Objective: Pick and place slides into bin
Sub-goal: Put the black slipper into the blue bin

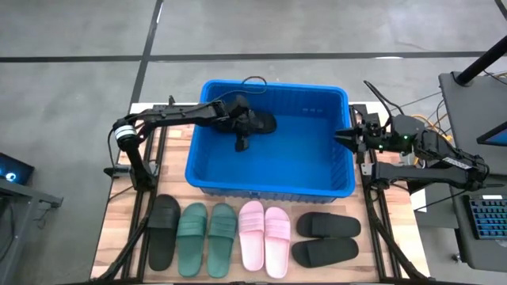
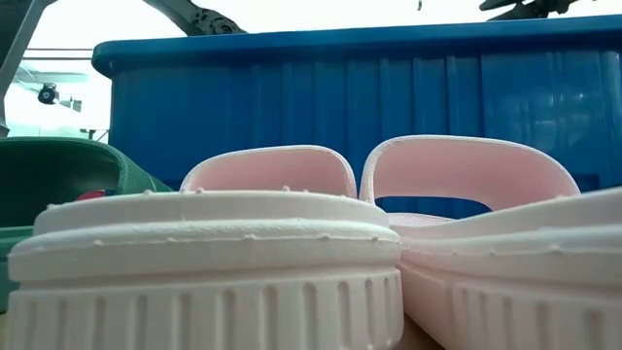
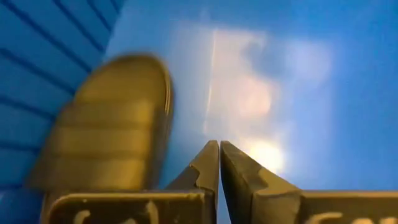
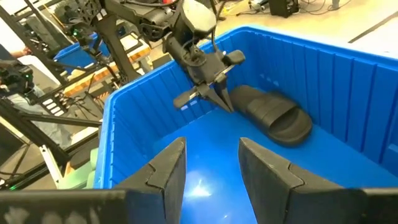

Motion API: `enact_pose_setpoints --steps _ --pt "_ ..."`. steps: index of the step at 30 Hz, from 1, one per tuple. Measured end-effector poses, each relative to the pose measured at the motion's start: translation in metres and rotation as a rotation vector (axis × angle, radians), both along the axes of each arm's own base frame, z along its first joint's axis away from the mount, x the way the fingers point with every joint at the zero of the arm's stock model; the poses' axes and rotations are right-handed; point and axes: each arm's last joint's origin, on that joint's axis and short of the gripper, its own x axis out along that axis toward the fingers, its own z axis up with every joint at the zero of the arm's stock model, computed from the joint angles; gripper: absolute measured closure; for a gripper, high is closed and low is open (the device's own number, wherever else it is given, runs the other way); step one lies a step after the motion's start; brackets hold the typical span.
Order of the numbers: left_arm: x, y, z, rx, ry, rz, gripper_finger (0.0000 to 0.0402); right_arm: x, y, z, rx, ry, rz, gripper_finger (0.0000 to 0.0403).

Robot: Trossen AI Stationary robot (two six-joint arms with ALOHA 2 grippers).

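The blue bin [image 1: 269, 154] stands at the table's middle. One black slide [image 1: 258, 121] lies on its floor near the far wall and also shows in the right wrist view [image 4: 273, 116]. My left gripper [image 1: 240, 145] is inside the bin just beside that slide, fingers shut and pointing down, holding nothing; the slide lies beside its fingers [image 3: 106, 124]. My right gripper [image 1: 342, 136] waits open and empty at the bin's right rim. On the near table lie a single black slide [image 1: 164, 229], a green pair [image 1: 207, 239], a pink pair [image 1: 264, 236] and a black pair [image 1: 326, 237].
The bin's tall ribbed walls [image 4: 130, 118] enclose my left gripper. The row of slides fills the near strip of the table; in the low view the pink pair [image 2: 262, 243] stands right in front of the bin [image 2: 389, 97]. Frame rails run along both sides of the table.
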Motion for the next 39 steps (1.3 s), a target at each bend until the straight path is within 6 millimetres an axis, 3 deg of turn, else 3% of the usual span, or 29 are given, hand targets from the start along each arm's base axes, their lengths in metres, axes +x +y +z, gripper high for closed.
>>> enact_pose_setpoints --steps 11,20,28,39 --pt "-0.02 -0.002 -0.028 0.191 0.289 -0.041 0.0401 0.0 0.0 -0.001 0.001 0.004 0.0 0.0264" --pt "-0.028 -0.003 -0.044 0.197 0.337 -0.057 0.0402 0.001 0.0 -0.002 0.002 0.006 0.0 0.0264" --pt "-0.042 0.003 -0.059 0.315 0.465 0.021 0.0402 0.001 0.0 -0.002 0.002 0.007 -0.001 0.0264" --pt "-0.044 0.004 -0.076 0.323 0.498 0.032 0.0401 0.001 0.0 -0.002 0.033 -0.002 -0.011 0.0264"
